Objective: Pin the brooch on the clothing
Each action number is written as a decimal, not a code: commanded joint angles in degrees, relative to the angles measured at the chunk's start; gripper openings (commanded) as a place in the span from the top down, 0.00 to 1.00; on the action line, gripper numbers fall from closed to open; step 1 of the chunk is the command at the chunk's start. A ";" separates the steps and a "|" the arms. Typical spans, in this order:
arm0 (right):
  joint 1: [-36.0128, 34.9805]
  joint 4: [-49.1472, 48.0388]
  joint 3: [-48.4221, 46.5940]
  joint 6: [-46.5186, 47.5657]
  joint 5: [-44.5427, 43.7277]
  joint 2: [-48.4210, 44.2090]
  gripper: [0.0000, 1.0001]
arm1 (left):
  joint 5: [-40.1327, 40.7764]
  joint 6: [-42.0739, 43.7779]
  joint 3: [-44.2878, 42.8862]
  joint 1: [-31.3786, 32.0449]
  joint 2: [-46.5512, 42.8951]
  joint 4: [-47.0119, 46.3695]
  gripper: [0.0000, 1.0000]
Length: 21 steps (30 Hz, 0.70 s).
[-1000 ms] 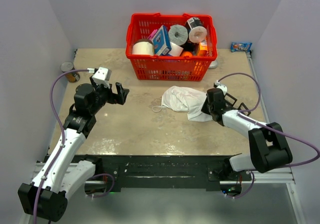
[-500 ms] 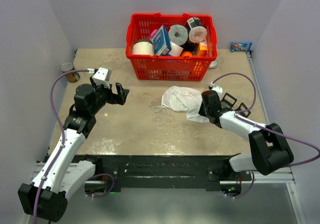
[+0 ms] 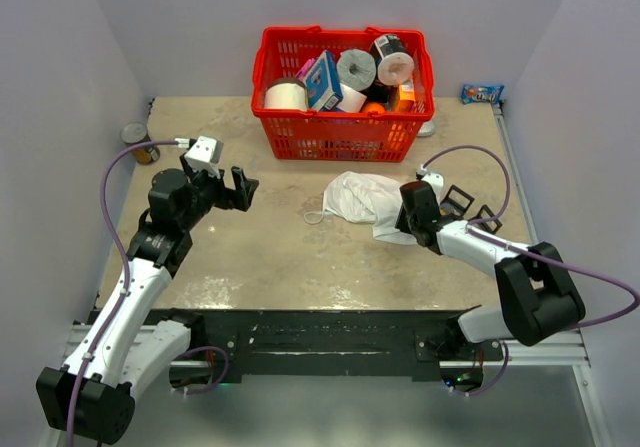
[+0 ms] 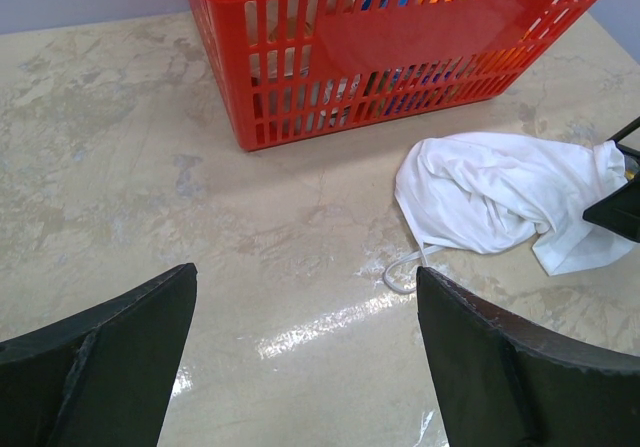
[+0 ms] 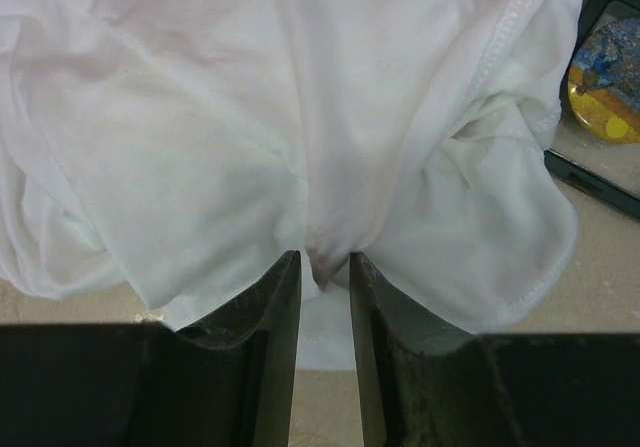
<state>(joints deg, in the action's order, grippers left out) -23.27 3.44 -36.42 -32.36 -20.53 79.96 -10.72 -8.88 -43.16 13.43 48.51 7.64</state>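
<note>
The white T-shirt (image 3: 365, 197) lies crumpled on the table right of centre; it also shows in the left wrist view (image 4: 500, 202) and fills the right wrist view (image 5: 200, 117). My right gripper (image 3: 407, 217) is at the shirt's right edge, its jaws (image 5: 322, 262) slightly open around a small fold of the fabric. The brooch (image 5: 605, 82), a small round orange-gold and dark piece, lies just right of the shirt inside a black frame (image 3: 457, 200). My left gripper (image 3: 240, 187) hovers open and empty over the left half of the table (image 4: 305, 272), well away from the shirt.
A red basket (image 3: 343, 92) with paper rolls and boxes stands at the back, just behind the shirt. A can (image 3: 137, 144) sits at the far left edge. A small blue packet (image 3: 481, 93) lies at the back right. A white loop (image 4: 400, 272) trails from the shirt.
My right gripper has slid left onto the shirt's right edge and is now slightly open around a fold of it. The left arm has not moved.
</note>
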 commanded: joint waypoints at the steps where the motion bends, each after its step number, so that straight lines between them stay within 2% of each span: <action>1: -0.29 0.42 -1.98 -0.60 -3.37 -2.09 0.69 | -0.79 -0.26 0.18 0.10 -0.88 -2.28 0.05; 10: -0.38 0.42 -3.13 0.28 -4.34 -1.83 0.70 | -0.70 -0.26 0.18 0.10 -0.79 -2.28 0.05; 14: -0.46 -0.28 -3.21 0.37 -3.99 -1.48 0.75 | -0.79 -0.26 0.18 0.19 -0.79 -2.19 0.05; 16: -0.46 -0.63 -3.30 0.54 -3.99 -1.04 0.80 | -0.70 -0.26 0.18 0.10 -0.61 -2.28 0.06; 21: -0.55 -0.63 -3.21 0.54 -3.37 -0.60 1.00 | -0.70 -0.26 0.18 0.10 -0.52 -2.28 0.05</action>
<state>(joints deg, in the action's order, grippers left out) -23.35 3.90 -37.65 -31.92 -22.20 79.77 -10.72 -8.88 -43.16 13.43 48.51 7.57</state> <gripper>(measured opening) 0.055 0.944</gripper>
